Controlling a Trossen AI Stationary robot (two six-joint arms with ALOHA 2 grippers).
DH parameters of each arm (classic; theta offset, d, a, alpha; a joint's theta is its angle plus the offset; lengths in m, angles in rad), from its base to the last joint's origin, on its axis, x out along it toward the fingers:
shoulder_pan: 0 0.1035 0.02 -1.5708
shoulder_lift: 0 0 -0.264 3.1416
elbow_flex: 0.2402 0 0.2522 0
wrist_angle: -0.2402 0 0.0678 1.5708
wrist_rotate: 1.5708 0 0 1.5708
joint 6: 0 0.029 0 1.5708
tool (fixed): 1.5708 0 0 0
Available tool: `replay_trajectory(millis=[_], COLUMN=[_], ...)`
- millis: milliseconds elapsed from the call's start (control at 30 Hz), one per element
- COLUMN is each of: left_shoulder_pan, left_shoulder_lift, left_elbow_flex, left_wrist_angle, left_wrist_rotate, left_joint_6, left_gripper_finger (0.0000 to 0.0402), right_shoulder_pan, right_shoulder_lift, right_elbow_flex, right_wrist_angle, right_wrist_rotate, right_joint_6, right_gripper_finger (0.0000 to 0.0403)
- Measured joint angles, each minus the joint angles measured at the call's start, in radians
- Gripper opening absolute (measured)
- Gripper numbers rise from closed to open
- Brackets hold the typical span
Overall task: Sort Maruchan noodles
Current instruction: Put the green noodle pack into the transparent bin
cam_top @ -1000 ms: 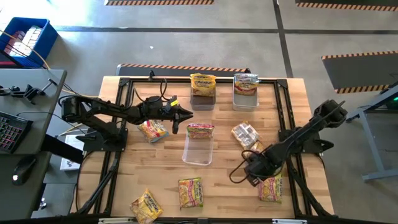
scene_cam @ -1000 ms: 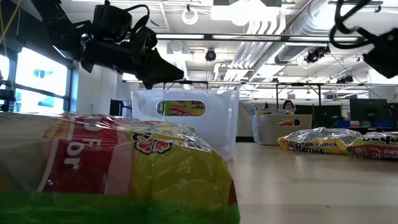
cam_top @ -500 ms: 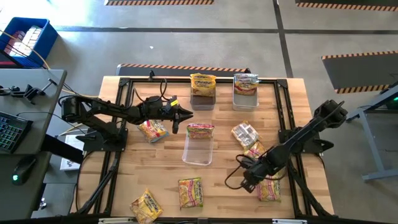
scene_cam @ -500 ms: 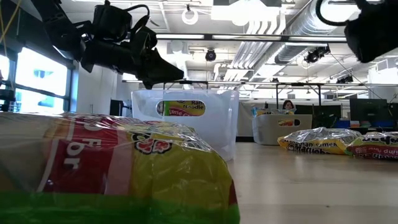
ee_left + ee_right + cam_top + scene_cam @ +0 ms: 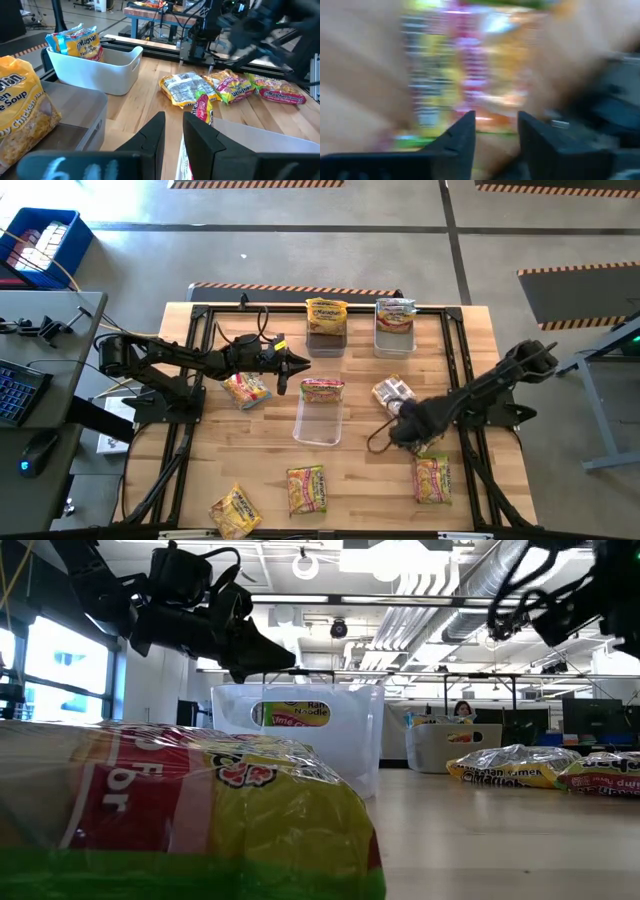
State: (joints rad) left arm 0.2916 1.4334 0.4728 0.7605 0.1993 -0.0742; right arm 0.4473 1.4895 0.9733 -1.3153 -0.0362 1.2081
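From above I see my left claw hanging just left of the centre bin, which holds one packet. My right claw sits by the silvery packet. Two far bins hold packets; others lie scattered on the desk.
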Motion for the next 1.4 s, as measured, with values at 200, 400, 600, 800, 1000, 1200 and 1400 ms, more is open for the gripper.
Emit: replay_trajectory(millis=[200,400,600,800,1000,1200,1400], left_shoulder_pan=[0.000,0.000,0.000,0.000,0.000,0.000,0.000], left_shoulder_lift=[0.000,0.000,0.000,0.000,0.000,0.000,0.000], left_elbow_flex=[0.000,0.000,0.000,0.000,0.000,0.000,0.000], left_wrist_angle=[-0.002,-0.006,-0.006,-0.006,-0.006,-0.007,-0.007], left_wrist_rotate=[0.000,0.000,0.000,0.000,0.000,0.000,0.000], left_joint_6=[0.007,0.019,0.026,0.026,0.026,0.026,0.026], left_gripper_finger=[0.0058,0.0058,0.0058,0.0058,0.0058,0.0058,0.0058], right_shoulder_pan=[-0.106,-0.127,-0.109,-0.123,-0.192,-0.299,-0.390], right_shoulder_lift=[-0.001,0.000,-0.001,0.000,0.000,0.000,0.069], right_elbow_flex=[-0.081,-0.205,-0.180,-0.083,0.027,-0.010,-0.064], right_wrist_angle=[-0.071,0.104,0.415,0.570,0.535,0.728,0.869], right_wrist_rotate=[-0.137,-0.204,-0.298,-0.221,-0.093,-0.089,-0.176], right_joint_6=[-0.151,-0.193,-0.243,-0.314,-0.455,-0.703,-0.863], right_gripper_finger=[0.0161,0.0084,0.0006,0.0044,0.0122,0.0198,0.0231])
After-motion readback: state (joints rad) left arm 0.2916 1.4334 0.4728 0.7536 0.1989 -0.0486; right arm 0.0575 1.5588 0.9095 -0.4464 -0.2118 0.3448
